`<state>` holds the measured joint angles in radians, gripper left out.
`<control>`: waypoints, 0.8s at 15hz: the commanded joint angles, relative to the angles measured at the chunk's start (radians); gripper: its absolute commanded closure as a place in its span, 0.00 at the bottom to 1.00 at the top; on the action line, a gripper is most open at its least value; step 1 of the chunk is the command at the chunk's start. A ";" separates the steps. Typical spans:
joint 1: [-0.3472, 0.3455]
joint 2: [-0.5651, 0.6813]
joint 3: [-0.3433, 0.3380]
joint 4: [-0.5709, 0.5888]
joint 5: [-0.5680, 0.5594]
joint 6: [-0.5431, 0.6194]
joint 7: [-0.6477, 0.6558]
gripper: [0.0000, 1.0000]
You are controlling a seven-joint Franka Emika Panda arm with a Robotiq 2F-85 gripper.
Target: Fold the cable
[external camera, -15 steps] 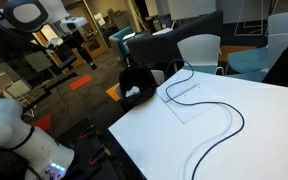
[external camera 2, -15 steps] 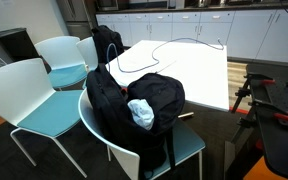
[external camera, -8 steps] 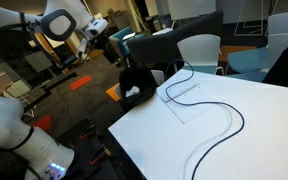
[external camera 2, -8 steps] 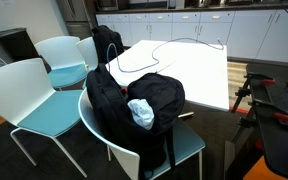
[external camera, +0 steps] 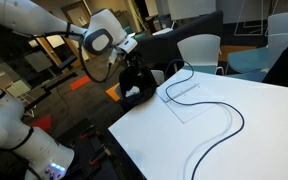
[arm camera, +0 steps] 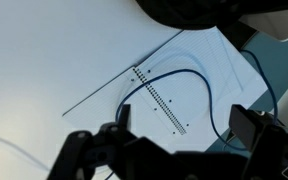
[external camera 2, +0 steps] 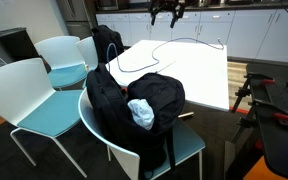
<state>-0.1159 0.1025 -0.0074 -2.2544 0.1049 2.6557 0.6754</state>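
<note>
My gripper (arm camera: 174, 146) hangs above the white table (arm camera: 44, 60), its fingers (arm camera: 256, 135) spread wide with nothing between them. The cable (arm camera: 197, 75) lies loose on the table below me. It curves over a spiral notebook (arm camera: 174, 105) and runs on in a long bend across the tabletop. In an exterior view a black backpack (external camera 2: 134, 100) sits on a chair (external camera 2: 189, 142) beside the table.

Matt white table (external camera: 269, 135), paper spiral notebook (external camera: 189, 110), smooth dark cable (external camera: 240, 118)
</note>
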 commanded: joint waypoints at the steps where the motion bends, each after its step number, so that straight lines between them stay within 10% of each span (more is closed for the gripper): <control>1: 0.026 0.147 -0.006 0.100 0.202 0.010 0.012 0.00; 6: 0.046 0.156 -0.031 0.094 0.193 0.006 -0.010 0.00; 12: 0.144 0.350 -0.177 0.247 0.048 -0.009 0.431 0.00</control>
<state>-0.0308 0.3210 -0.1223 -2.1199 0.2081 2.6613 0.9196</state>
